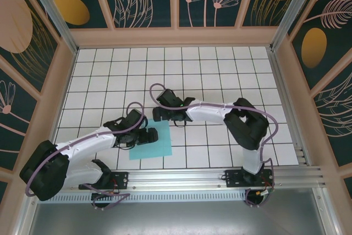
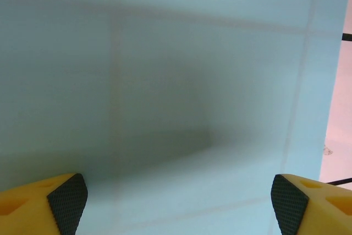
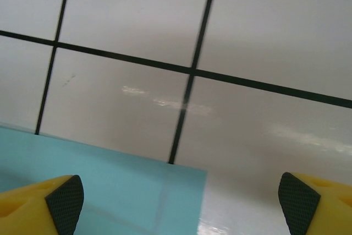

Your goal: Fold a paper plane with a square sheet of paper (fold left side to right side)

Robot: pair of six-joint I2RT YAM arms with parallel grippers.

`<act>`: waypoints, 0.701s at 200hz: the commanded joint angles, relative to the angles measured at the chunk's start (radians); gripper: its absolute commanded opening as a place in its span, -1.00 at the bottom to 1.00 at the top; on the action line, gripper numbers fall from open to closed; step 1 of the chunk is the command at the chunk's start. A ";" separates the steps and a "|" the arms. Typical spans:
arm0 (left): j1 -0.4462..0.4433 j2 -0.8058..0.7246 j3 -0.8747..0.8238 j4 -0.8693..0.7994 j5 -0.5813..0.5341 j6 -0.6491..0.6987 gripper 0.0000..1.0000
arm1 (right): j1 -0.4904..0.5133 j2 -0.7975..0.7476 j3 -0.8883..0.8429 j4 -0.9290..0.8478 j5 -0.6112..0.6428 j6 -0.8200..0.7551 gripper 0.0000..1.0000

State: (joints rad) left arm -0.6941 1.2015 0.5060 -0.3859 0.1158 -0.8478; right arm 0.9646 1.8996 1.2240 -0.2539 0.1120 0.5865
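The square sheet of paper (image 1: 154,145) is light turquoise and lies flat on the white tiled table (image 1: 220,75), near the front, left of centre. My left gripper (image 1: 149,135) hovers low over the sheet's left part. Its black-padded yellow fingers (image 2: 69,202) are spread wide over the sheet (image 2: 165,81), and my left gripper (image 2: 179,205) is open with nothing between them. My right gripper (image 1: 157,115) stands at the sheet's far edge. From the right wrist I see a corner of the sheet (image 3: 110,191) under my open right gripper (image 3: 181,205).
Black grid lines (image 3: 192,72) cross the table. Wooden walls with painted panels (image 1: 176,34) enclose it on three sides. An aluminium rail (image 1: 187,182) with both arm bases runs along the near edge. The right arm (image 1: 242,122) reaches in from the right.
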 commanded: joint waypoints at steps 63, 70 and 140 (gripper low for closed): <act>-0.012 0.021 -0.066 0.002 -0.008 -0.042 0.78 | 0.054 0.088 0.064 -0.092 -0.092 0.015 0.70; -0.013 0.023 -0.066 0.005 -0.007 -0.040 0.78 | 0.057 0.088 0.059 -0.089 -0.131 0.016 0.67; -0.014 0.049 -0.063 0.026 -0.006 -0.039 0.78 | 0.084 0.087 0.051 -0.082 -0.262 -0.002 0.50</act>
State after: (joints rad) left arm -0.7017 1.2022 0.4870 -0.3561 0.0963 -0.8696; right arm 1.0161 1.9678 1.2675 -0.2989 -0.0093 0.5831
